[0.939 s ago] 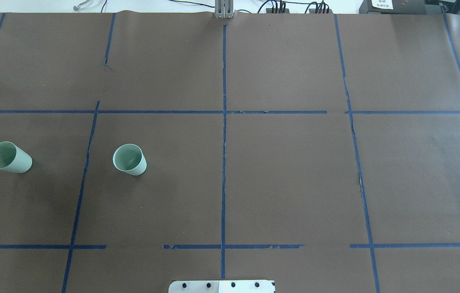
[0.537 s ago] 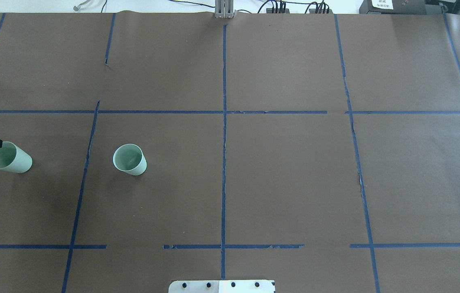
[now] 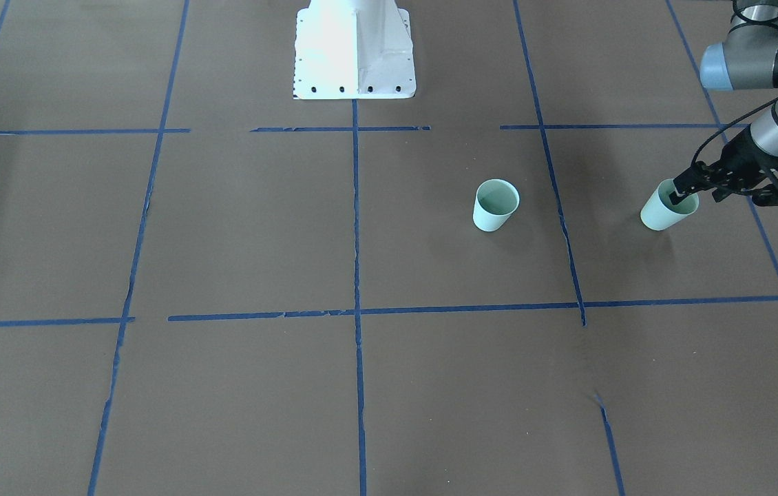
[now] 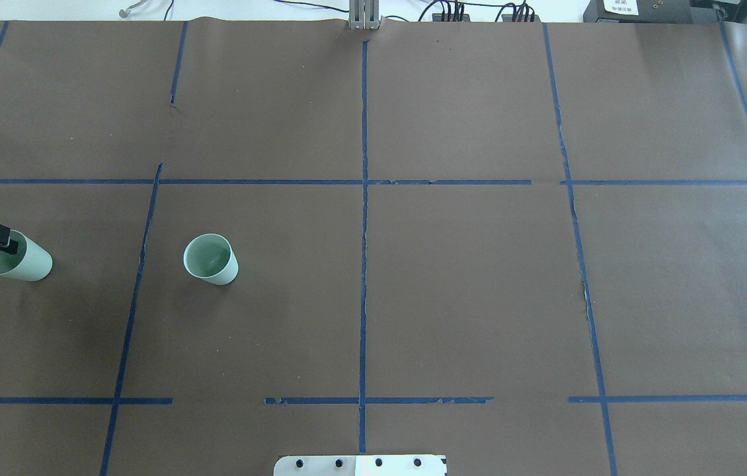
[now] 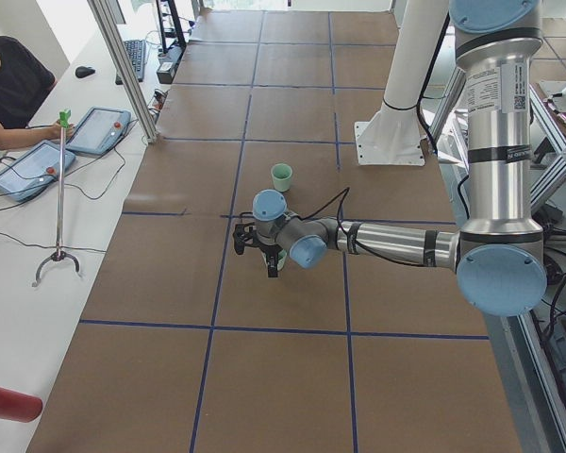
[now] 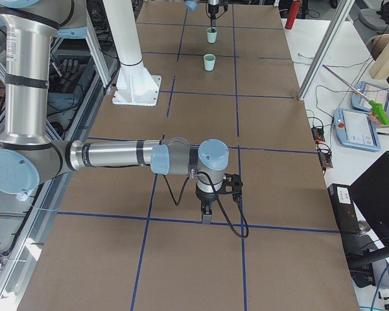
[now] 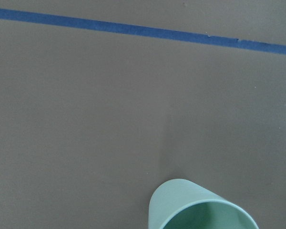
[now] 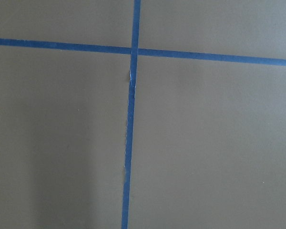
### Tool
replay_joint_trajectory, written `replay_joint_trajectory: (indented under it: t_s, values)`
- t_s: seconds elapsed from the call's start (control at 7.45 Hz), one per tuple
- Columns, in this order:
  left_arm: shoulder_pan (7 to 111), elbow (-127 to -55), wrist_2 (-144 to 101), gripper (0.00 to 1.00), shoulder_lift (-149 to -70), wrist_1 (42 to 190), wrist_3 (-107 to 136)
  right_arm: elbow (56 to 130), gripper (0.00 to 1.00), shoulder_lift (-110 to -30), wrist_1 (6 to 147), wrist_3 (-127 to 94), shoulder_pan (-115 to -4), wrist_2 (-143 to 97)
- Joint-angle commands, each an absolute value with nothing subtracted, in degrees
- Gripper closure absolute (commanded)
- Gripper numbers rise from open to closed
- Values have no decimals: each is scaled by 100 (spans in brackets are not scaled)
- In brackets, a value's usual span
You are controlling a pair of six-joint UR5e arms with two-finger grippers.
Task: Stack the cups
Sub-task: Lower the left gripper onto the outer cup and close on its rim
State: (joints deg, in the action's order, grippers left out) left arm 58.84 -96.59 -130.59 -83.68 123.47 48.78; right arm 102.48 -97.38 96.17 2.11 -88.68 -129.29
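Mint-green outer cup (image 3: 659,215) and inner cup (image 3: 496,205) stand upright and well apart on the brown paper (image 3: 224,227) in the front-facing view, so nothing is stacked yet. The left gripper (image 3: 681,193) is at the outer cup's rim, one finger seemingly inside. Overhead agrees, but I cannot tell how its jaws stand. From the right side, the right gripper (image 6: 206,219) hangs far from both cups, its jaws unreadable too. By my judgement everything is left: grasp, lift, carry, and nest.
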Motion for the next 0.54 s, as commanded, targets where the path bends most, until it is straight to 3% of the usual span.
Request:
replay_joint_trajectory:
  t_s: [0.0,0.13,0.27,0.4]
  values:
    - [5774,-9598,-13052,10,-8376,12349,4869,10248,0,-9738,9615,211,-8868,-12929]
    - [5774,-9580,-13052,50,-8376,12349,4826,10248,0,-9738,9624,211,-8868,-12929]
    - [5774,-9589,-13052,82,-8367,12349,4808,10248,0,-9738,9624,211,-8868,-12929]
    - [5774,-9571,-13043,100,-8367,12349,4816,10248,0,-9738,9615,211,-8868,-12929]
